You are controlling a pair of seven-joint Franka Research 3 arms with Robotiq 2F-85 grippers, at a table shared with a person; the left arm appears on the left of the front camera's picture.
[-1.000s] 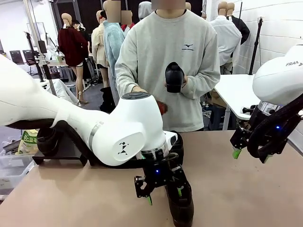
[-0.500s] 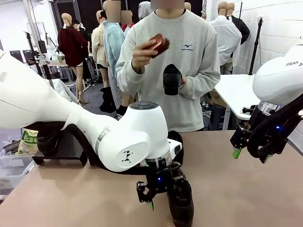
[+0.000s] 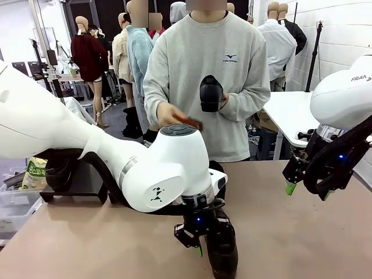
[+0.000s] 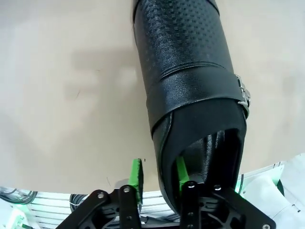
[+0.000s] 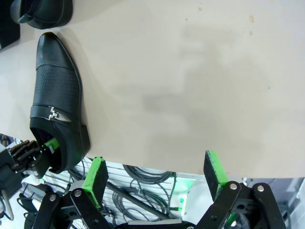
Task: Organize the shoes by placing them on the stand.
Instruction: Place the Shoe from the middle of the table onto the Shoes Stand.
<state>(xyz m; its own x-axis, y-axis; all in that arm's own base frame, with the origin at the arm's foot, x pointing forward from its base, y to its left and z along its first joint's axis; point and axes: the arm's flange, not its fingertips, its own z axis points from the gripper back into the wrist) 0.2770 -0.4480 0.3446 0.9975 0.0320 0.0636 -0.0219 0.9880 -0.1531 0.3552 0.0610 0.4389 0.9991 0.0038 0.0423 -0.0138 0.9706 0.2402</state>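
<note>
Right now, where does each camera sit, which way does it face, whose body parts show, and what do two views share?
Front view: fixed between the arms, facing across the tan table at the person in a grey sweatshirt; the white left arm and right arm show.
Left wrist view: on the left wrist, looking down its jaws at a black embossed leathery shoe; green pads straddle its side wall.
Right wrist view: on the right wrist, looking down at the table between its open jaws.
Shared: both wrist views show that shoe.
</note>
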